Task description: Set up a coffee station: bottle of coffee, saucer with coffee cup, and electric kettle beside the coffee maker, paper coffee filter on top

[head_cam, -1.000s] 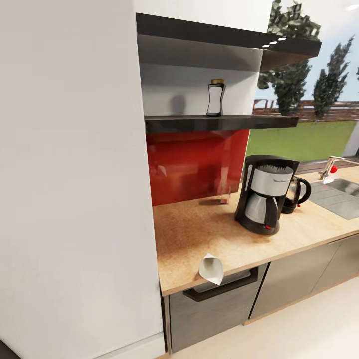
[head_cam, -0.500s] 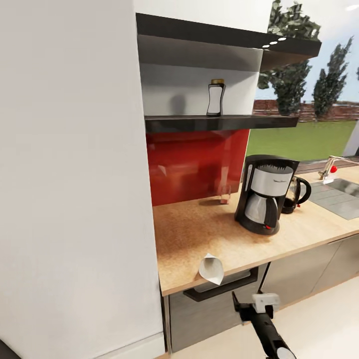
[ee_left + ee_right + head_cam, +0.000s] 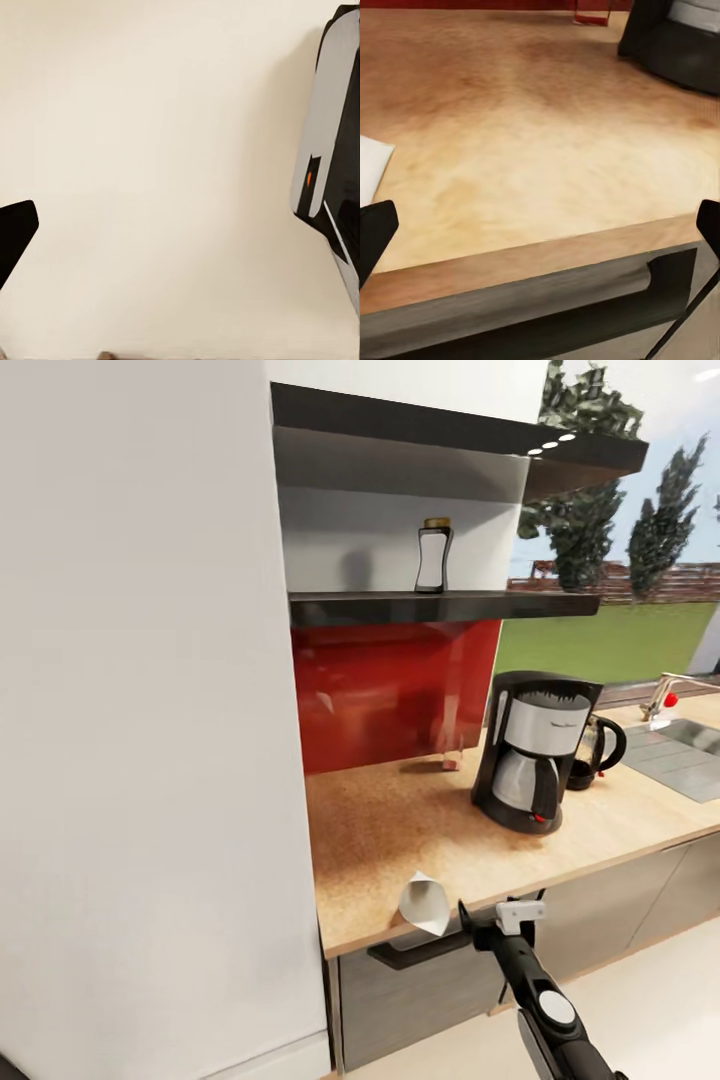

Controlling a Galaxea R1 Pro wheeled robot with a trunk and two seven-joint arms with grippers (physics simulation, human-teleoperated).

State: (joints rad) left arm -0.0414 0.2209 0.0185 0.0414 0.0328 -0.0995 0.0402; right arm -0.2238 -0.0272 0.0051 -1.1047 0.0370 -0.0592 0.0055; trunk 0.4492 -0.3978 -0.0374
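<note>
The bottle of coffee (image 3: 433,556) stands on the kitchen shelf (image 3: 440,606). Below, on the kitchen countertop (image 3: 400,830), the coffee maker (image 3: 530,750) stands with the electric kettle (image 3: 596,745) just behind it on the right. The paper coffee filter (image 3: 424,903) lies on its side at the counter's front edge. My right gripper (image 3: 492,918) hangs open just right of the filter, level with the edge. In its wrist view the gripper (image 3: 540,225) faces the countertop (image 3: 547,150), with the filter (image 3: 371,169) near one fingertip. My left gripper (image 3: 180,240) points at pale floor. The saucer and coffee cup are out of view.
A tall white cabinet (image 3: 150,710) walls off the counter's left end. A small clear glass (image 3: 450,755) stands by the red backsplash (image 3: 395,685). A sink (image 3: 690,752) with a faucet (image 3: 665,695) lies to the right. A black drawer handle (image 3: 420,950) sits under the counter edge.
My right arm has come up into view from below and its open gripper has risen to the counter's front edge beside the filter. The things on the counter and shelf have not moved.
</note>
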